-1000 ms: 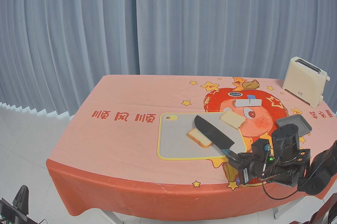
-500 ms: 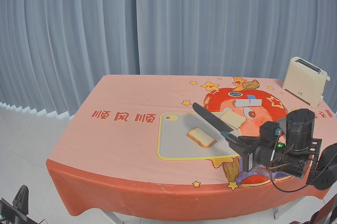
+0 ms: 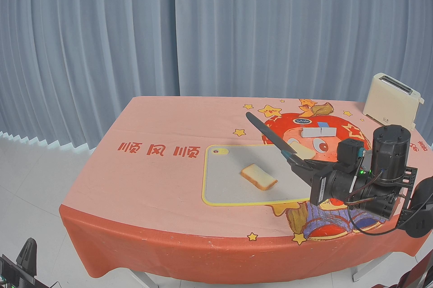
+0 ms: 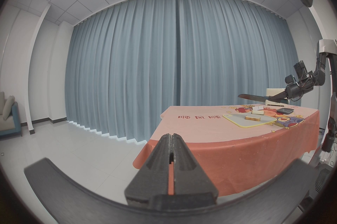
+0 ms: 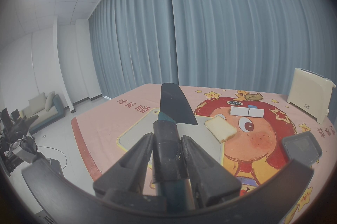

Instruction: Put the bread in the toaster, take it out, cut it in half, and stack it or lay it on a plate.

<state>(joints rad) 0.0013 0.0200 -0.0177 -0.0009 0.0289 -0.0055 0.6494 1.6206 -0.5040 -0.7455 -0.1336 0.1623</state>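
Observation:
My right gripper (image 3: pixel 301 167) (image 5: pixel 167 140) is shut on the handle of a black knife (image 3: pixel 267 132) (image 5: pixel 175 101). The knife is held above the table, with its blade slanting up over the far right part of the cutting board (image 3: pixel 225 185) (image 5: pixel 135 131). One bread half (image 3: pixel 258 176) lies in the middle of the board. The other bread half (image 3: pixel 301 150) (image 5: pixel 220 128) sits at the board's far right corner, partly behind the knife. The cream toaster (image 3: pixel 391 104) (image 5: pixel 310 93) stands at the far right corner of the table. A dark grey plate (image 5: pixel 302 145) lies right of the board. My left gripper (image 4: pixel 171 151) is shut with nothing in it, low and off the table's left end.
Small white and blue blocks (image 3: pixel 319 131) lie on the tablecloth's apple picture beyond the board. The table's left half, with its red lettering (image 3: pixel 158 150), is bare cloth. The front edge (image 3: pixel 203 239) runs close below the board.
My right arm has lifted the knife off the board, nearly straight up. The blade now tilts upward instead of lying across the near bread half.

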